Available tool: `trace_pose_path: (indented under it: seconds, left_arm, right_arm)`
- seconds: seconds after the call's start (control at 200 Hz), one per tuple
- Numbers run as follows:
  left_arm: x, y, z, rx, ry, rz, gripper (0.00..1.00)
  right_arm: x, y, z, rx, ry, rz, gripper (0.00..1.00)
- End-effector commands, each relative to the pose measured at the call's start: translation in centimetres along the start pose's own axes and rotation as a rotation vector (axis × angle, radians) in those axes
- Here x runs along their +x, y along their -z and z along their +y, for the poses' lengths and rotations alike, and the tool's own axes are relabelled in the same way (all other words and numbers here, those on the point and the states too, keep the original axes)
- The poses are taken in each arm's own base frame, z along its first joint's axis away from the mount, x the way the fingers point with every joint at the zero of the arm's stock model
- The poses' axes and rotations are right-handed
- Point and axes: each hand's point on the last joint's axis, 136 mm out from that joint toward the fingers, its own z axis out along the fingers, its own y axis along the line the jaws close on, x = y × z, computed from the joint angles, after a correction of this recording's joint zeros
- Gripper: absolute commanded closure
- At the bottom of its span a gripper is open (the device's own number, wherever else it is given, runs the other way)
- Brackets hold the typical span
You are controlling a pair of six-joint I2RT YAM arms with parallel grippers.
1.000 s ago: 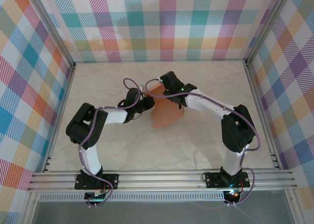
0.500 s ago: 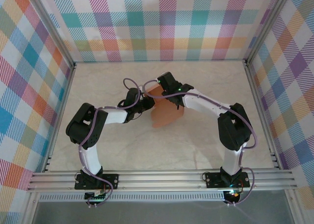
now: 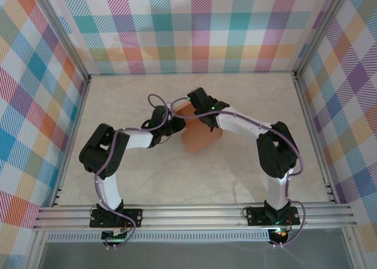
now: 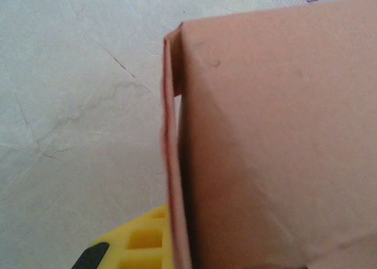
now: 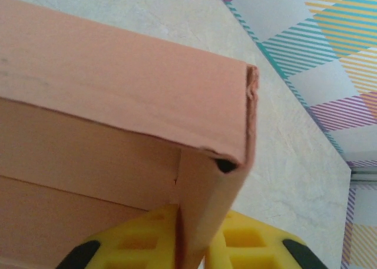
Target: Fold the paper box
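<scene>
The paper box is salmon-orange card, partly folded, held up off the table between both arms. My left gripper grips its left side. In the left wrist view one yellow finger presses against a thin double edge of the paper box, and the other finger is hidden behind the card. My right gripper is at the far end. In the right wrist view its yellow fingers are slightly open around a folded side wall of the paper box, just under a closed corner.
The marble-look table lies inside checked walls, with metal rails along the near edge. The two arms' elbows stand at either side of the box.
My right arm has moved a little to the left and its elbow has drawn in. The box has barely shifted. The left arm has stayed still.
</scene>
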Motion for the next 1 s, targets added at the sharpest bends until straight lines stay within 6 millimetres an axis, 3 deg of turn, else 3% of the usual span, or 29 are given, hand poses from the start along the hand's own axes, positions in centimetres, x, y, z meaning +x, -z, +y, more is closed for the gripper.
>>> trace_pose_path:
  seconds: [0.0, 0.06, 0.26, 0.325, 0.38, 0.49, 0.555, 0.855, 0.9, 0.995]
  left_arm:
    - [-2.4, 0.7, -5.2, 0.174, -0.063, -0.053, 1.0]
    - [-2.5, 0.8, -5.3, 0.175, -0.063, -0.054, 1.0]
    - [-2.5, 0.8, -5.2, 0.171, -0.061, -0.055, 1.0]
    - [-2.5, 0.9, -5.3, 0.172, -0.061, -0.057, 1.0]
    - [-2.6, 0.9, -5.3, 0.172, -0.059, -0.057, 1.0]
    - [-2.6, 0.9, -5.3, 0.173, -0.056, -0.057, 1.0]
    - [-2.6, 0.9, -5.4, 0.175, -0.054, -0.057, 1.0]
    - [-2.5, 0.8, -5.3, 0.17, -0.043, -0.051, 1.0]
    - [-2.5, 0.8, -5.1, 0.165, -0.039, -0.052, 1.0]
    - [-2.5, 0.8, -5.0, 0.154, -0.032, -0.052, 1.0]
  right_arm:
    - [-0.2, -0.9, 1.4, 0.022, 0.073, 0.005, 0.91]
    - [-0.2, -1.0, 1.5, 0.044, 0.092, 0.008, 1.0]
    - [-0.2, -1.2, 1.7, 0.067, 0.098, 0.006, 1.0]
    - [-0.2, -1.3, 1.8, 0.07, 0.101, 0.003, 0.81]
    - [-0.2, -1.4, 1.8, 0.073, 0.099, 0.0, 0.79]
    - [0.1, -1.5, 1.8, 0.085, 0.108, 0.002, 0.87]
    - [0.2, -1.7, 1.7, 0.104, 0.112, 0.003, 1.0]
    - [0.7, -1.7, 1.3, 0.138, 0.083, 0.001, 1.0]
    - [0.5, -1.4, 1.3, 0.119, 0.058, -0.009, 0.88]
    - [-0.1, -0.3, 1.0, 0.08, -0.005, -0.041, 0.78]
